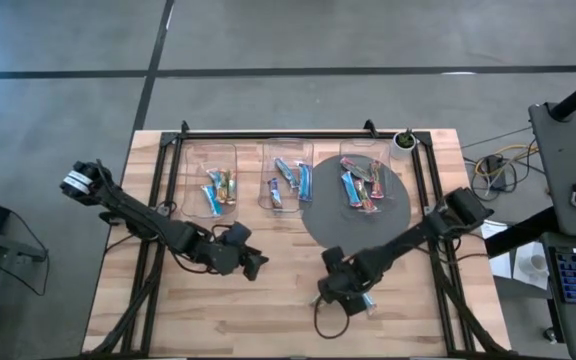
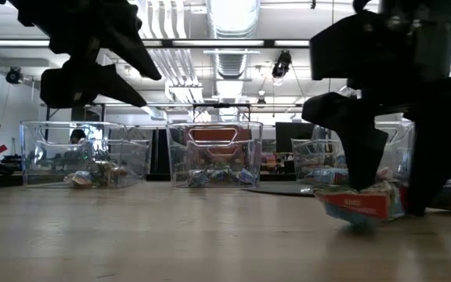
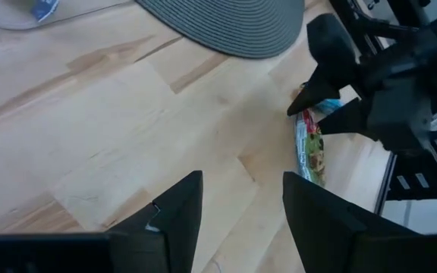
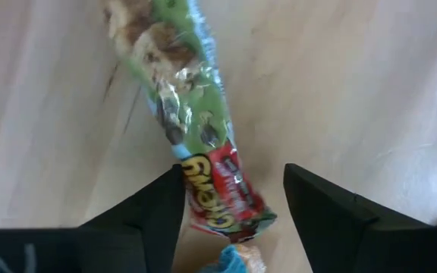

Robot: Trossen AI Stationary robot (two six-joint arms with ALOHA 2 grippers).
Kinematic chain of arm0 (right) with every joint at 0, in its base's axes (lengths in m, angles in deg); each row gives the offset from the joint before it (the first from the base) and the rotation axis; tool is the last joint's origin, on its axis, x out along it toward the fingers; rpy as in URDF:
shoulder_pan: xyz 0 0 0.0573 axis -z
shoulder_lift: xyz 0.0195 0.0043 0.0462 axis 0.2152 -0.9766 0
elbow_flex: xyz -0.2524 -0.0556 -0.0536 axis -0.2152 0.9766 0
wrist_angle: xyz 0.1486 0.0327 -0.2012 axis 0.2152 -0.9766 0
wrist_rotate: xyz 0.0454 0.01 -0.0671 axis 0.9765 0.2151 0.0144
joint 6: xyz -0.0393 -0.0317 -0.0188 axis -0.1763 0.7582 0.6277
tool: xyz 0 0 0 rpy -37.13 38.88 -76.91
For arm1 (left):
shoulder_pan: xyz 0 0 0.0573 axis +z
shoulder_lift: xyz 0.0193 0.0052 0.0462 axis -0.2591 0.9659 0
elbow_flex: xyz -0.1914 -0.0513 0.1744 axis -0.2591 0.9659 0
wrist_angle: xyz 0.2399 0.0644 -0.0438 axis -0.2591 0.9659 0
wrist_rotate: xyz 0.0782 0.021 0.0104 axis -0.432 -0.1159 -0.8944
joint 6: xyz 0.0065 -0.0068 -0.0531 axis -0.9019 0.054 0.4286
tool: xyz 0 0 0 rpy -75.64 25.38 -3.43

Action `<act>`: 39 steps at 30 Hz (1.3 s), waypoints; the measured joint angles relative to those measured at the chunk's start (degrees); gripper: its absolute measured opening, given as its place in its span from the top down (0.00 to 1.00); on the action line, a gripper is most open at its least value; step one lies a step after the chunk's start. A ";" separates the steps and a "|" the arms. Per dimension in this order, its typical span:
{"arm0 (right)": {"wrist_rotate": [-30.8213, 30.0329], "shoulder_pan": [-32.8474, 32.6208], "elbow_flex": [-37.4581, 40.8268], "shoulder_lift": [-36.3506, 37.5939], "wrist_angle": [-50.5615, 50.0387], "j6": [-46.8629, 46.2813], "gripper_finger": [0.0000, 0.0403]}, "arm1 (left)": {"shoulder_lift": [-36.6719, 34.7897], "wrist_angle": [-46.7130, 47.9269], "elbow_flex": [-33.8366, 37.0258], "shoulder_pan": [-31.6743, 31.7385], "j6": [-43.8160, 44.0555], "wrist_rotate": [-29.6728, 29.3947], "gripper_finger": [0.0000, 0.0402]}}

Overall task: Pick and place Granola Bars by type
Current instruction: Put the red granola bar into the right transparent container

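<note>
A: Near edge first. Right tool (image 1: 345, 297) is low over the table (image 1: 268, 310), fingers spread either side of a green bar (image 4: 196, 129). Not pinching yet.

B: Risk?

A: A blue bar (image 4: 234, 262) lies touching the green one's end. Closing there could pinch both, or nudge the green one askew so it slips.

B: Pose?

A: Right arm reaches in from the right edge, wrist bent down, fingertips at table level. Left tool (image 1: 251, 262) hangs above bare wood, mid-table, fingers apart, empty.

B: Farther back?

A: Grey mat (image 1: 353, 215), then three bins (image 1: 211, 160) in a row at the far side, each holding mixed bars (image 1: 293, 180).
</note>
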 joint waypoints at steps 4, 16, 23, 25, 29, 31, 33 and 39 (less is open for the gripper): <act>0.08 1.17 0.05 0.00 0.27 -1.73 0.55 | 0.00 0.76 0.00 0.00 -0.04 0.02 0.59; 5.29 3.68 -0.13 2.48 -0.34 -14.34 0.85 | 0.04 1.01 0.02 0.00 -0.40 0.04 0.59; -12.25 3.79 0.28 14.52 -2.41 -36.51 0.88 | 0.04 0.99 0.02 0.02 -0.74 0.03 0.59; -22.08 4.27 0.77 18.82 -6.75 -48.07 0.87 | 0.04 1.03 0.02 0.11 -0.74 0.02 0.59; -31.24 7.17 3.98 27.52 -17.39 -71.25 0.85 | 0.04 1.00 0.02 0.19 -0.83 0.02 0.59; -33.31 9.22 7.10 32.42 -19.49 -76.96 0.85 | 0.04 1.00 0.02 0.27 -1.20 0.02 0.59; -33.87 12.19 10.77 37.10 -20.31 -78.97 0.85 | 0.04 0.99 0.02 0.50 -1.22 0.02 0.59; -27.39 25.16 22.18 47.41 -15.02 -73.74 0.85 | 0.04 0.92 0.02 0.85 -1.26 0.02 0.59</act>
